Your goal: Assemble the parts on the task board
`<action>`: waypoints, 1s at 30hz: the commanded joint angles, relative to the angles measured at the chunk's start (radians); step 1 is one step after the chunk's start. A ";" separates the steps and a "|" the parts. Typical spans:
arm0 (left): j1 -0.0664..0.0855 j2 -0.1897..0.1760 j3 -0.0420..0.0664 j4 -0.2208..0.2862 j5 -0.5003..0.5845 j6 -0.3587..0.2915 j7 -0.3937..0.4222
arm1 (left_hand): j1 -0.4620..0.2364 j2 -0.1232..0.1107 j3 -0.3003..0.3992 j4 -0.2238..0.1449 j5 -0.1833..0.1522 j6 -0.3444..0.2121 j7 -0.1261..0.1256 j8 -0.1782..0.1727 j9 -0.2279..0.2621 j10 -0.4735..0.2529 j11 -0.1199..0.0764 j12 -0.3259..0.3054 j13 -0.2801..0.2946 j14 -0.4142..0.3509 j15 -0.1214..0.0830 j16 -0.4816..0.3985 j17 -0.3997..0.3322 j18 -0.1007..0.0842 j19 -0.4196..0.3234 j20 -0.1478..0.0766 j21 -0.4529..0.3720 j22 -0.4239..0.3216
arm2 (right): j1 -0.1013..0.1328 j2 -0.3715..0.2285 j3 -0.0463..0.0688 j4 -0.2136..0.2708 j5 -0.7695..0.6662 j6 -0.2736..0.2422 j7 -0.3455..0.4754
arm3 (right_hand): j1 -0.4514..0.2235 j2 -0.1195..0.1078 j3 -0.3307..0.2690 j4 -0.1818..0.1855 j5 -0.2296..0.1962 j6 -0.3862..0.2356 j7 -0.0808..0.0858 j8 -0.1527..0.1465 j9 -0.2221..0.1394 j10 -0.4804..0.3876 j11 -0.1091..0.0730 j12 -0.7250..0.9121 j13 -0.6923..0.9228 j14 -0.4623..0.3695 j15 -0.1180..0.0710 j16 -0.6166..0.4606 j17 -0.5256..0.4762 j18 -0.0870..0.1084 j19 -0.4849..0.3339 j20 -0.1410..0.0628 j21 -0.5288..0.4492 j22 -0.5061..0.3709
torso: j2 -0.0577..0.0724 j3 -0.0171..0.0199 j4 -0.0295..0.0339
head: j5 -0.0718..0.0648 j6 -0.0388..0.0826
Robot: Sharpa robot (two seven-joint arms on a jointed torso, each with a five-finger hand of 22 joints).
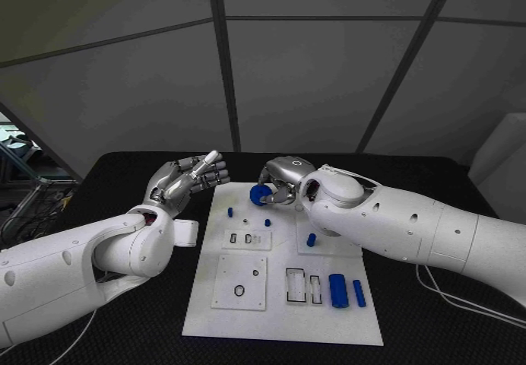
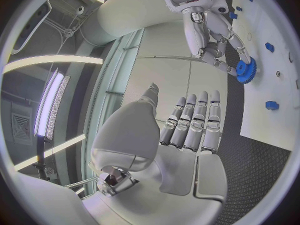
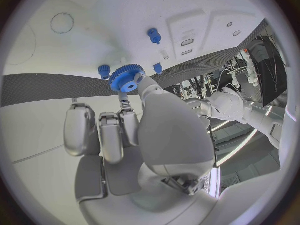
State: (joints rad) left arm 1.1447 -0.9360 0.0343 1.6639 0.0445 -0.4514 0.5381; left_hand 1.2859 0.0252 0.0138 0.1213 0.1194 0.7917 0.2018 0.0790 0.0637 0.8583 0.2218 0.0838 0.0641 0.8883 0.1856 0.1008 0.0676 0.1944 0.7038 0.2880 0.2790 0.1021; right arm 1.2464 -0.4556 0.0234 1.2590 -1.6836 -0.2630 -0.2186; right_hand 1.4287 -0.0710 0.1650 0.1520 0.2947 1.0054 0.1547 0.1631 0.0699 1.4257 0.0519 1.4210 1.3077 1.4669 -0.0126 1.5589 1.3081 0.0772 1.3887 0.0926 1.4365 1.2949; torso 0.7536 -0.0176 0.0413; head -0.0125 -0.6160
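The white task board (image 1: 285, 319) lies in the middle of the black table. My right hand (image 1: 285, 181) hovers over its far edge and pinches a blue gear (image 1: 261, 195) at its fingertips; the same gear (image 3: 127, 78) shows against the board (image 3: 75, 40) in the right wrist view, and the gear (image 2: 245, 71) also shows in the left wrist view. My left hand (image 1: 193, 176) is raised beside the board's far left corner with fingers straight and nothing in it; the left hand (image 2: 190, 127) looks the same from its wrist. Small blue pegs (image 1: 231, 212), (image 1: 267, 223), (image 1: 312, 240) stand on the board.
Two blue cylinders (image 1: 337, 290), (image 1: 359, 293) lie side by side near the board's right edge. Recessed slots (image 1: 304, 285) and a square plate with a ring (image 1: 241, 283) sit in the near half. A cable (image 1: 444, 293) lies on the table at the right.
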 commanded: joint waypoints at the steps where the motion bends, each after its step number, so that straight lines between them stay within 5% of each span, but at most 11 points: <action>1: 0.002 0.001 0.001 0.002 -0.002 0.011 0.003 | -0.001 0.005 0.001 -0.007 0.000 -0.007 0.059 -0.001 0.000 -0.007 0.001 -0.005 -0.001 -0.004 0.001 -0.004 -0.002 -0.018 0.008 0.000 0.002 -0.002 | 0.002 0.002 0.000 -0.002 -0.020 0.063 0.000 | -0.001 0.007 0.006 0.001 0.001 0.022 -0.018 0.000 0.002 0.005 0.001 0.003 0.061 0.099 -0.003 0.005 0.240 -0.020 0.005 0.003 0.004 0.001 | -0.001 0.0000 0.0000 | 0.000 -0.001; 16: 0.002 -0.001 0.001 0.002 -0.002 0.011 0.002 | -0.001 0.005 0.001 -0.007 0.000 -0.007 0.059 -0.001 0.000 -0.007 0.001 -0.005 -0.001 -0.004 0.001 -0.004 -0.002 -0.018 0.008 0.000 0.002 -0.002 | 0.001 0.009 -0.003 -0.018 -0.038 0.099 -0.014 | -0.015 -0.004 0.013 0.002 -0.006 0.018 -0.015 -0.007 0.000 -0.003 0.004 -0.005 0.053 0.098 0.000 0.004 0.237 -0.019 0.002 0.004 0.002 -0.002 | 0.000 -0.0001 -0.0004 | 0.001 -0.002; 25: 0.002 0.000 0.001 0.001 -0.002 0.010 0.001 | -0.001 0.005 0.001 -0.007 0.000 -0.007 0.059 -0.001 0.000 -0.007 0.001 -0.005 -0.001 -0.004 0.001 -0.004 -0.002 -0.018 0.008 0.000 0.002 -0.002 | 0.001 0.018 -0.004 -0.029 -0.041 0.115 -0.016 | -0.058 -0.034 0.021 0.005 -0.030 -0.080 0.010 -0.077 -0.007 -0.032 0.027 -0.033 0.022 0.099 0.019 0.006 0.241 -0.018 -0.003 0.020 -0.002 -0.006 | 0.000 0.0004 -0.0003 | 0.001 -0.004; 30: 0.002 0.000 0.001 0.001 -0.002 0.010 0.000 | 0.000 0.007 0.000 -0.008 0.000 -0.009 0.060 -0.001 0.000 -0.007 0.001 -0.005 -0.001 -0.005 0.002 -0.006 -0.002 -0.018 0.008 0.000 0.001 -0.002 | 0.001 0.020 -0.005 -0.036 -0.037 0.133 -0.017 | -0.128 -0.044 0.008 0.045 -0.062 -0.122 0.018 -0.099 -0.003 -0.038 0.036 -0.036 0.018 0.101 0.028 0.008 0.248 -0.018 -0.004 0.031 -0.002 -0.006 | -0.001 0.0003 -0.0006 | 0.001 -0.003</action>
State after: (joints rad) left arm 1.1449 -0.9366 0.0344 1.6631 0.0445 -0.4514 0.5372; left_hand 1.2859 0.0251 0.0154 0.1197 0.1194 0.7916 0.2019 0.0790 0.0637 0.8583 0.2218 0.0839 0.0641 0.8883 0.1856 0.1008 0.0676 0.1945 0.7038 0.2880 0.2791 0.1014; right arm 1.2457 -0.4370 0.0183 1.2240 -1.7147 -0.1588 -0.2331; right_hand 1.3105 -0.1140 0.1742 0.1900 0.2315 0.8866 0.1727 0.0658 0.0650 1.3933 0.0841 1.3852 1.3076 1.4650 0.0074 1.5628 1.3078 0.0774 1.3869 0.1162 1.4365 1.2896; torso 0.7531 -0.0173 0.0410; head -0.0116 -0.6186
